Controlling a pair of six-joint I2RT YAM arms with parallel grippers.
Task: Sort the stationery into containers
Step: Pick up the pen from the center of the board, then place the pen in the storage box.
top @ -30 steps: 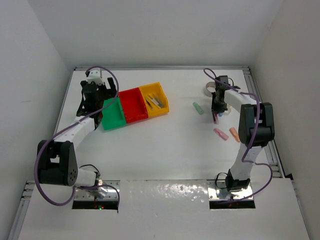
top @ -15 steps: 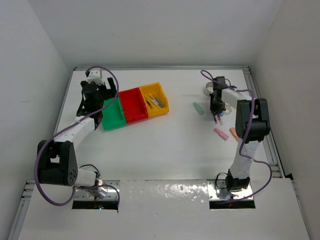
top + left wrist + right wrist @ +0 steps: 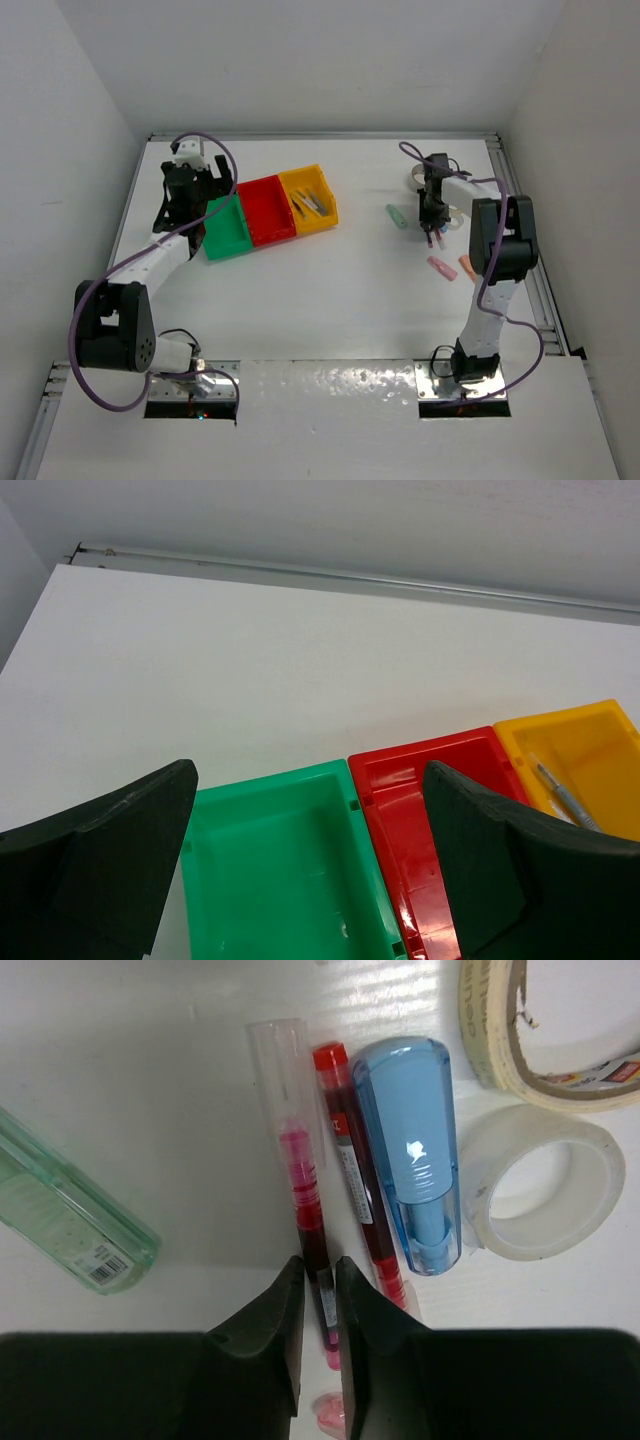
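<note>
Your table (image 3: 330, 300) is white, walls (image 3: 300, 60) white. Left gripper (image 3: 308, 772) gapes empty over green bin (image 3: 270, 880); right gripper (image 3: 318, 1265) pinches pink pen (image 3: 302, 1195).

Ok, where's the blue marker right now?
The blue marker shows in the right wrist view, lying between the red pen and the clear tape roll, on the far right side of the table.
</note>
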